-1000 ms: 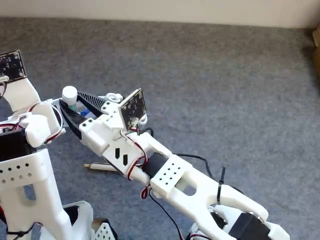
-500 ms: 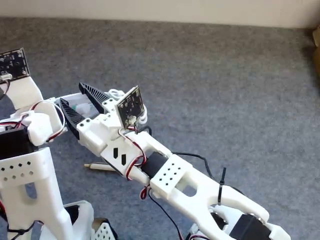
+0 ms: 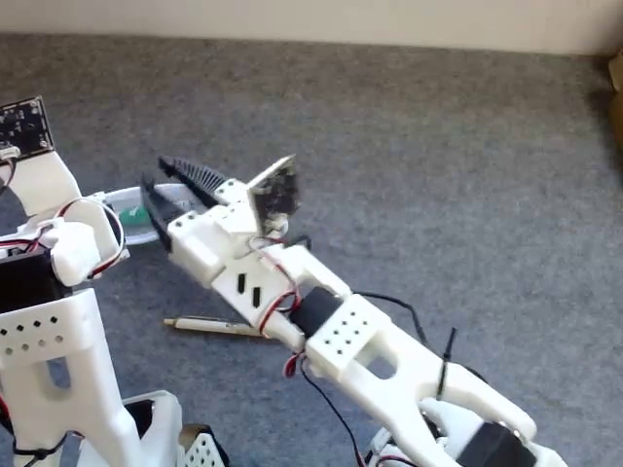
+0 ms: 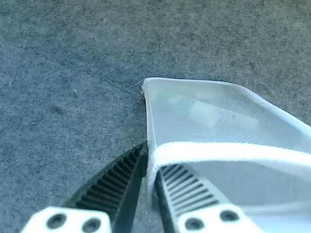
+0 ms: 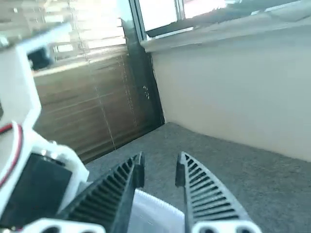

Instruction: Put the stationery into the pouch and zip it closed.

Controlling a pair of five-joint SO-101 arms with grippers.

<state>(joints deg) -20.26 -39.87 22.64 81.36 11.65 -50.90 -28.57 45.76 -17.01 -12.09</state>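
The left gripper (image 4: 147,151) is pinching the white rim of the mesh pouch (image 4: 214,114), which is held above the grey table (image 4: 58,73) with pale items showing through its mesh. The right gripper (image 5: 159,167) is hovering just above the pouch mouth, fingers narrowly parted and carrying nothing. A pen (image 3: 214,326) is lying on the table outside the pouch, so loading is judged only partly done and zipping not yet begun.

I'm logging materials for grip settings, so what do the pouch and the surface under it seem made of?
The pouch: translucent white mesh, likely nylon or plastic, shown by fine parallel lines; its rim looks like opaque woven tape. The surface: grey carpet or felt, matte, with visible fuzzy fibres.
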